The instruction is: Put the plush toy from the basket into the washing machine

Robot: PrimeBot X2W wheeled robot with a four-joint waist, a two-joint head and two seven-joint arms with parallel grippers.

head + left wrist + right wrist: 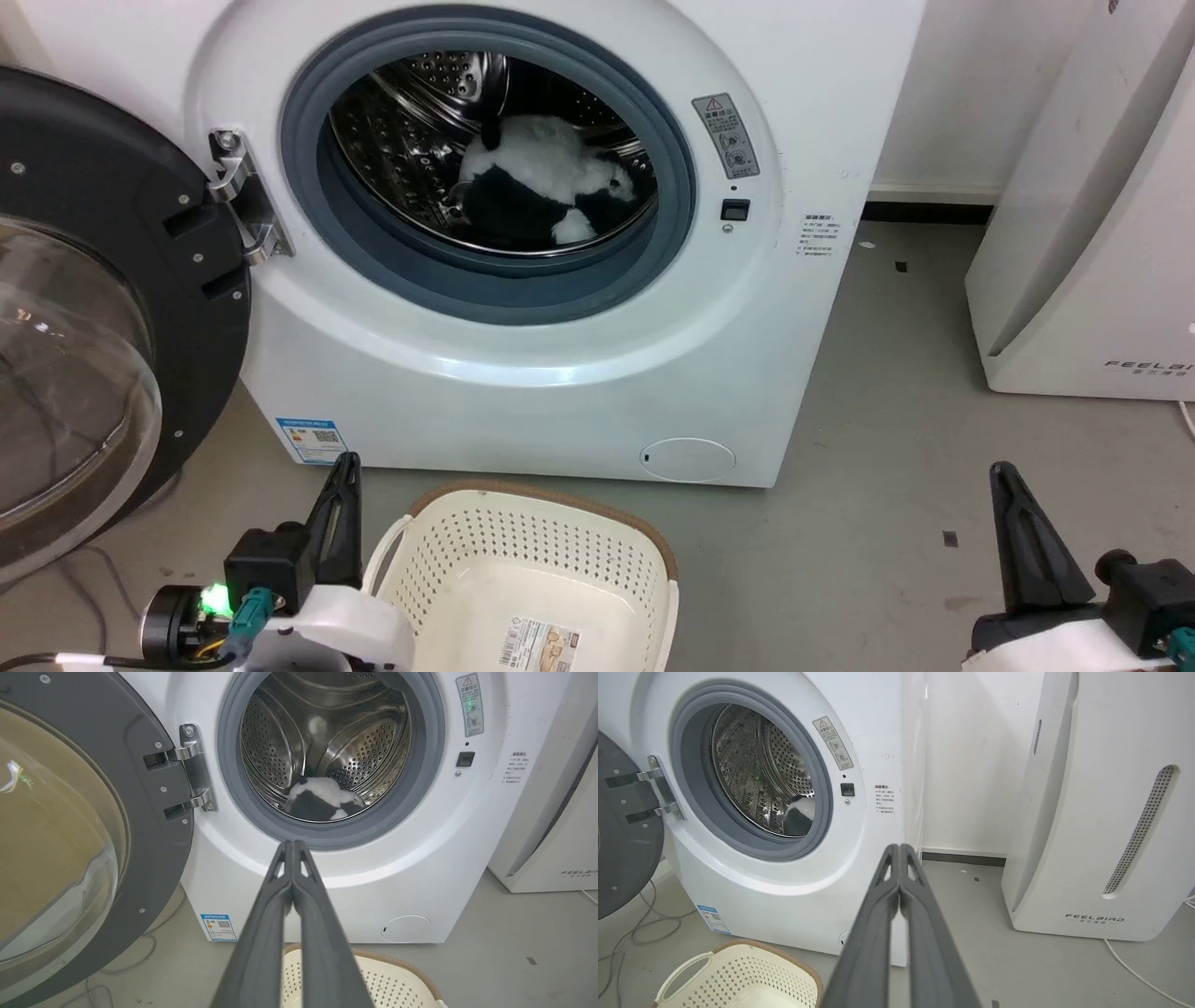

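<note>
The black-and-white plush toy (546, 191) lies inside the steel drum of the white washing machine (579, 373), whose door (84, 308) hangs open to the left. I also see the plush toy (322, 804) low in the drum from the left wrist, and a corner of the plush toy (801, 814) from the right wrist. The cream basket (537, 546) stands on the floor before the machine, holding nothing but a barcode sticker. My left gripper (347, 464) is shut, beside the basket's left rim. My right gripper (1004, 471) is shut, far to the right over bare floor.
A white slanted appliance (1092, 233) stands at the right, with a white cable (1139, 975) trailing from it. Grey cables (640, 924) lie on the floor under the open door. Grey floor spreads between the machine and the appliance.
</note>
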